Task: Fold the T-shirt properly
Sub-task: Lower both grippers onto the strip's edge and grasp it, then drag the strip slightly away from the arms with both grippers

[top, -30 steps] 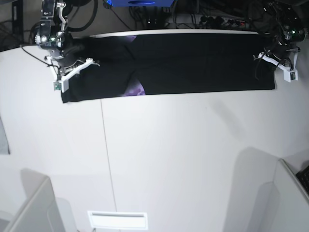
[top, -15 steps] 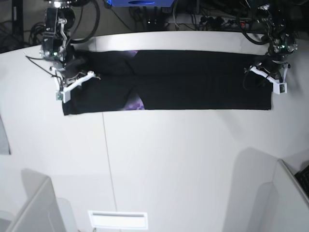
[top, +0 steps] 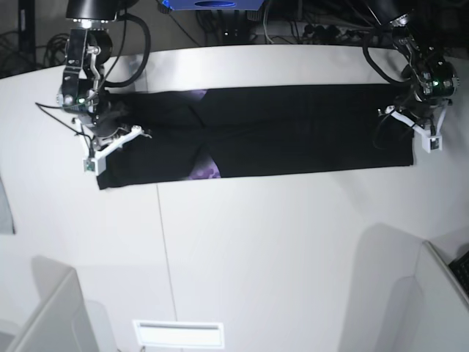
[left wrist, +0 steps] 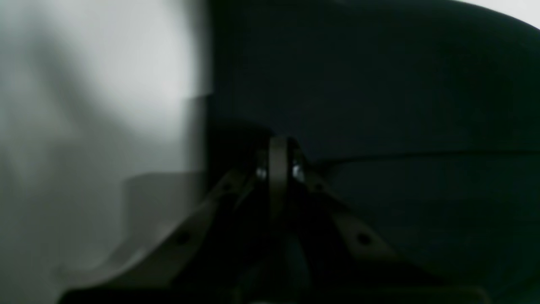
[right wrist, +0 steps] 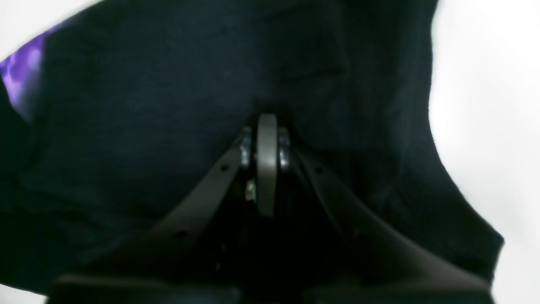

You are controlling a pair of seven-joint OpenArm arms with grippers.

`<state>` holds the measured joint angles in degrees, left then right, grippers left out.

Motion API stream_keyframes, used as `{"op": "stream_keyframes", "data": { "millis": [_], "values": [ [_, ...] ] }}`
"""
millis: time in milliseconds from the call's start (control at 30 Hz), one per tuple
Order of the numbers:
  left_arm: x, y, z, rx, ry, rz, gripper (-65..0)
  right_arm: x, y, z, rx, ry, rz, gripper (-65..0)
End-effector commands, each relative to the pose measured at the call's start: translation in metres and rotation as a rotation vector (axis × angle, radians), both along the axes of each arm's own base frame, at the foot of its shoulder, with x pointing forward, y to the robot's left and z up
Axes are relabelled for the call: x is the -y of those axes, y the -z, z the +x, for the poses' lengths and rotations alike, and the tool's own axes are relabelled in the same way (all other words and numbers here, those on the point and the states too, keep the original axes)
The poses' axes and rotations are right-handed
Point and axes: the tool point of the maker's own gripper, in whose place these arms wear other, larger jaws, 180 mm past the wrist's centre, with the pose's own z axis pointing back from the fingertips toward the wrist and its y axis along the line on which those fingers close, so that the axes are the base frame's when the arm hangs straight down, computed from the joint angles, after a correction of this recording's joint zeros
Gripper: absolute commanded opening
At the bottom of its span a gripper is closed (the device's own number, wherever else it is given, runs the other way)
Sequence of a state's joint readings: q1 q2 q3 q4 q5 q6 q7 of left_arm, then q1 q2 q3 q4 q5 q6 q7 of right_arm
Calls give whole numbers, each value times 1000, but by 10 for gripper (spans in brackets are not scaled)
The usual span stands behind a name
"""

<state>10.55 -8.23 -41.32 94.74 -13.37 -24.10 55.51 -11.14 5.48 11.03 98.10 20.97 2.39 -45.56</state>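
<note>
Two arms hold your T-shirt (top: 293, 128) stretched as a long black band across the far half of the white counter (top: 278, 249). Your right jaws (top: 99, 143), on the base view's left, are closed on the cloth near that end of the band; your left jaws (top: 410, 121), on the base view's right, are closed at the opposite end, right by the shirt's short edge.

From the right wrist view you see the jaws (right wrist: 267, 126) pressed together with black fabric (right wrist: 147, 126) bunched around the tips, and a sliver of purple print (right wrist: 25, 71) at the upper left. The base view shows that same purple print (top: 205, 170) peeking out at the band's near edge, where two layers overlap in a slanting fold. From the left wrist view, which is dim and blurred, you see the jaws (left wrist: 278, 156) shut at the shirt's (left wrist: 379, 105) edge, with bare counter (left wrist: 84, 105) to the left; whether cloth sits between the tips you cannot tell there.

Beyond the counter's far edge lie tangled black cables (top: 330, 26) and a blue object (top: 212, 4). A seam line (top: 163, 249) runs down the counter, and a white slotted piece (top: 178, 334) sits near its front edge. Nothing lies on the shirt.
</note>
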Motion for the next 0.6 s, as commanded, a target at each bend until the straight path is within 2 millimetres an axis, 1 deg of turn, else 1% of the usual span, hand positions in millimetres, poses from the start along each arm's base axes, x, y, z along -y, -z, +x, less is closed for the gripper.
{"op": "stream_keyframes", "data": {
  "millis": [0,100,200,267,367,467,533,567],
  "values": [
    [-9,-32,18,87,18,52,-650,2,-23,15,85,-4,-8,-650],
    [-13,-57,15,94,46,111,-650,-4,-42,11,135,-29,-20,-650],
    [-19,-69,5,75,108,161,-650,-14,-56,3,170,-37,-9,-650],
    [-23,-67,-6,52,132,174,-650,-18,-59,-6,171,-38,-3,-650],
    [-29,-66,-16,34,146,185,-650,-20,-55,-18,151,-40,-2,-650],
    [-41,-60,-27,34,89,154,-650,-20,-50,-24,133,-40,-2,-650],
    [-50,-60,-29,46,67,132,-650,-20,-49,-25,128,-39,0,-650],
    [-51,-57,-30,52,63,112,-630,-20,-48,-25,127,-39,0,-650]
  ]
}}
